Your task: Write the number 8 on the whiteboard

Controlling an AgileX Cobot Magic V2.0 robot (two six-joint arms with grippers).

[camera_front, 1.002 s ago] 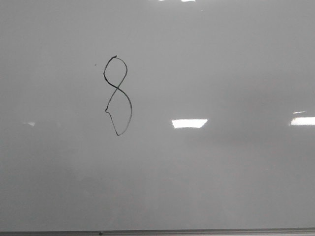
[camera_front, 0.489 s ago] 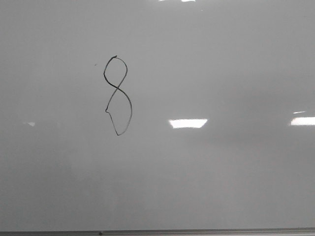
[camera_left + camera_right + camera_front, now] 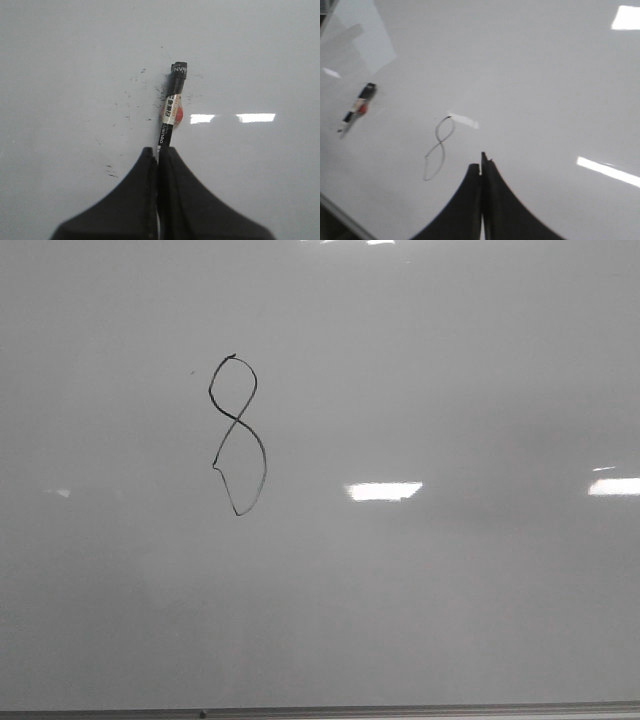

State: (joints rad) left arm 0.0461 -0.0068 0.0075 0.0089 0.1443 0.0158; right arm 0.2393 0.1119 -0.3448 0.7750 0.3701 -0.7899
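Note:
The number 8 (image 3: 238, 435) is a thin black line figure on the whiteboard (image 3: 430, 590), left of centre in the front view. It also shows in the right wrist view (image 3: 440, 148). A black marker (image 3: 172, 107) with a white label lies on the board among small ink specks. Its near end passes behind my left gripper (image 3: 159, 150), which is shut and above it. In the right wrist view the marker (image 3: 359, 106) lies alone, left of the 8. My right gripper (image 3: 481, 162) is shut and empty, above the board just right of the 8.
The board's thin metal bottom edge (image 3: 400, 708) runs along the front, and shows at the corner of the right wrist view (image 3: 340, 212). Bright light reflections (image 3: 383, 491) lie on the board. A tiny dark speck (image 3: 192, 371) sits left of the 8.
The bright reflection on the board has shifted very slightly. The 8 and the board look the same.

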